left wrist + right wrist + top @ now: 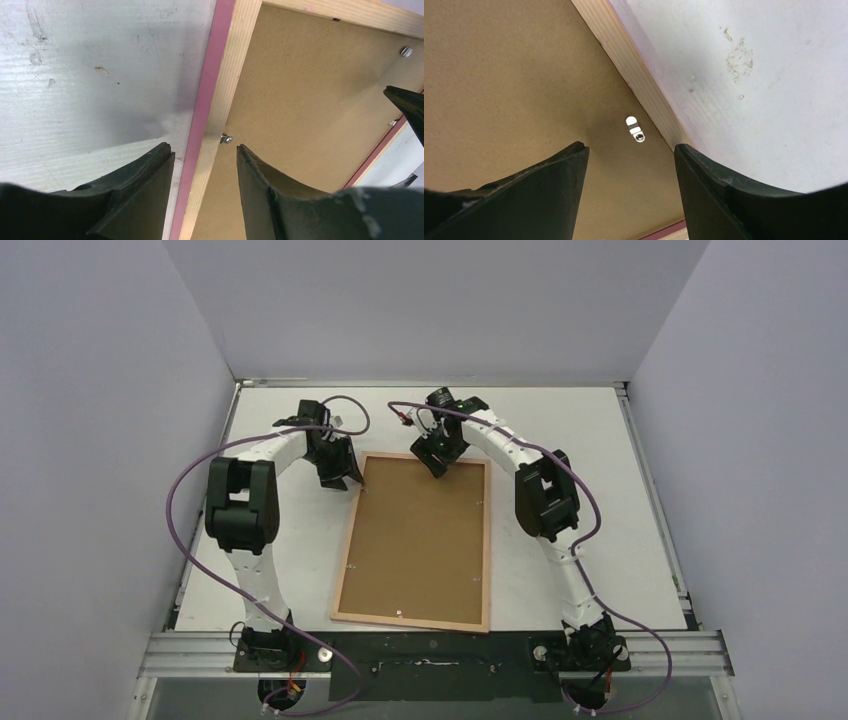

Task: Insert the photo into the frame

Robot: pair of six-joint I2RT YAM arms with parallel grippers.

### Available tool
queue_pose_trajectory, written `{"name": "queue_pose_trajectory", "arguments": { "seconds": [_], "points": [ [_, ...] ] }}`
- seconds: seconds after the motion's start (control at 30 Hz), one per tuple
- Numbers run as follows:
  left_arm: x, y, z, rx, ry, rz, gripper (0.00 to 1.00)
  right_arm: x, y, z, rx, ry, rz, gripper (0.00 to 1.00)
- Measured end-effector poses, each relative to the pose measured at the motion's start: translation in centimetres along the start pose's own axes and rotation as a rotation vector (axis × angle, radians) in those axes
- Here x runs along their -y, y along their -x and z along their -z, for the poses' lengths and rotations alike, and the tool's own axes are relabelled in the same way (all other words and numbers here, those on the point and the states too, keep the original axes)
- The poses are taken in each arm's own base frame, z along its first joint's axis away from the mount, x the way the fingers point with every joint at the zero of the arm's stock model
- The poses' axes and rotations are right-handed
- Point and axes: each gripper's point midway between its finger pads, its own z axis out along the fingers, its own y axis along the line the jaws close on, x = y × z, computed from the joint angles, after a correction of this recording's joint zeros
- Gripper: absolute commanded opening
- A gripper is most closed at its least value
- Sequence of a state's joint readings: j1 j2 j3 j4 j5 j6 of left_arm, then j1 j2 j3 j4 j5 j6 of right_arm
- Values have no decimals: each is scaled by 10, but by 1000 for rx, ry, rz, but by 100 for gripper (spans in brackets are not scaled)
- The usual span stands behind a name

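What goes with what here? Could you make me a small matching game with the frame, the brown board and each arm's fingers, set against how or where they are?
Things:
1. frame
2. backing board
3. left fingers
4. right fingers

Place or state:
A. brown, set inside the frame
B. open, over the frame's far rail
C. lying with its pale wood side up
D. open, by the frame's far left corner

Pairs: 1-C, 2-A, 3-D, 4-B

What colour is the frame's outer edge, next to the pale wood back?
Pink. The frame shows this edge best in the left wrist view.
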State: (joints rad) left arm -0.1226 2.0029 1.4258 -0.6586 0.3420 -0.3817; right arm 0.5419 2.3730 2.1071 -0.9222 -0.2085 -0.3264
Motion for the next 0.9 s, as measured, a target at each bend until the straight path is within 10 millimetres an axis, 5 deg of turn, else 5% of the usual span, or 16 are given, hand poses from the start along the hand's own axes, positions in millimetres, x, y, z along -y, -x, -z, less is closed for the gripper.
{"name": "queue_pose_trajectory", "arguments": {
  "seconds": [0.57, 0.9],
  "points": [
    [-1, 0, -2, -11, 5, 7, 46, 35, 5, 0, 50, -60, 2, 62],
    [-5, -4, -9, -32, 13, 15, 46, 33, 6, -1, 73, -11, 3, 65]
  ]
}}
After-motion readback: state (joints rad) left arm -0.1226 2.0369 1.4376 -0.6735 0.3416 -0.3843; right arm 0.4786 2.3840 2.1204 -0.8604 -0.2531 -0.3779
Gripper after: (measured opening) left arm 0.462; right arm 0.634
